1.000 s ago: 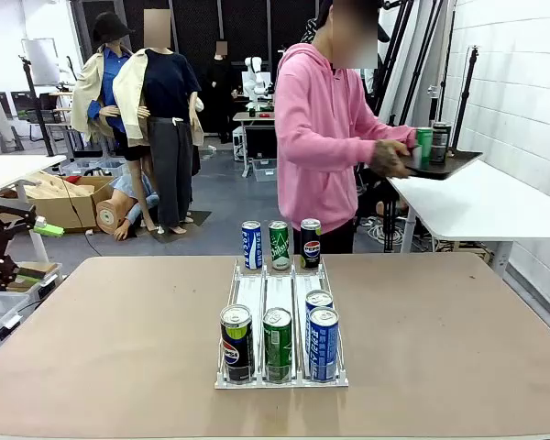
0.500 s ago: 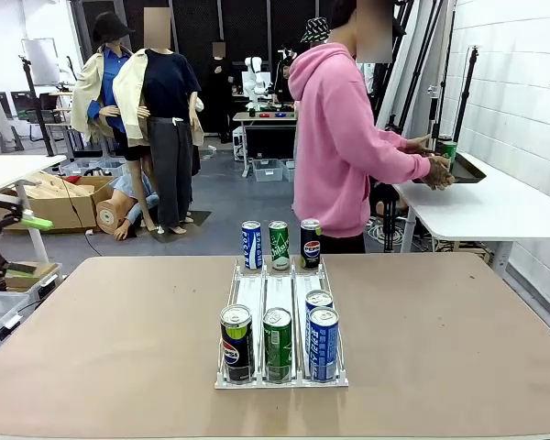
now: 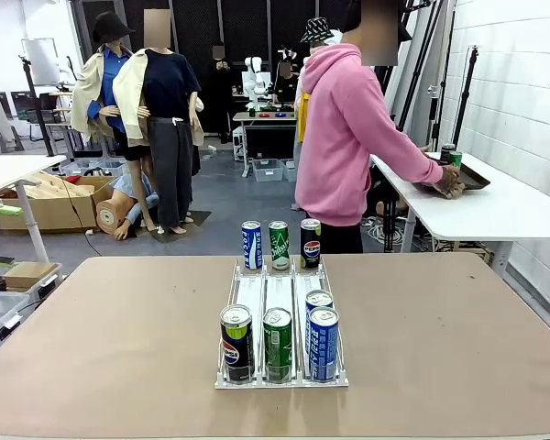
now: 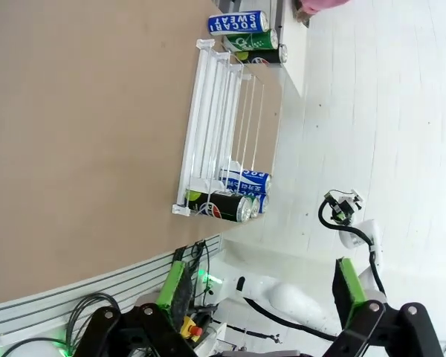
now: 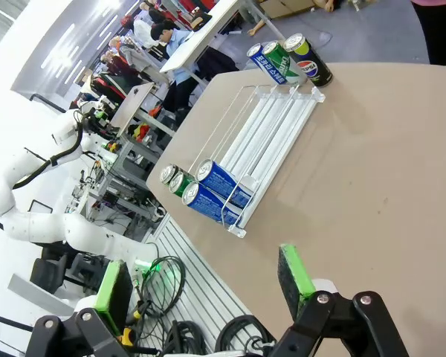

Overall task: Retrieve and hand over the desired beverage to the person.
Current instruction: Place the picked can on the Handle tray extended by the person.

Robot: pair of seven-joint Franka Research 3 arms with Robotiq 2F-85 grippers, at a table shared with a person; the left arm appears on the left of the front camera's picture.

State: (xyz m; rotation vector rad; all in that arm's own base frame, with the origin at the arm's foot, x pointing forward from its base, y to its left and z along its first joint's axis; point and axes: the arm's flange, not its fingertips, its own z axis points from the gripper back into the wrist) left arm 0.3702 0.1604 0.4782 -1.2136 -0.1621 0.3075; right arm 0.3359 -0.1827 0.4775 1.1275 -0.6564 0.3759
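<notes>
Presently we list: white rack (image 3: 281, 316) mid-table, four cans at its near end — black can (image 3: 236, 342) left, green can (image 3: 277, 344) middle, two blue cans (image 3: 323, 343) right — and three cans (image 3: 280, 245) standing beyond its far end. The person (image 3: 348, 137) is turned away at a side table (image 3: 495, 206), far right, hands on a dark tray (image 3: 466, 176). Left gripper (image 4: 256, 286) and right gripper (image 5: 204, 286): jaws apart, empty, well clear. No drink looks chosen; we judge waiting best. Neighbouring cans crowd any grasp.
</notes>
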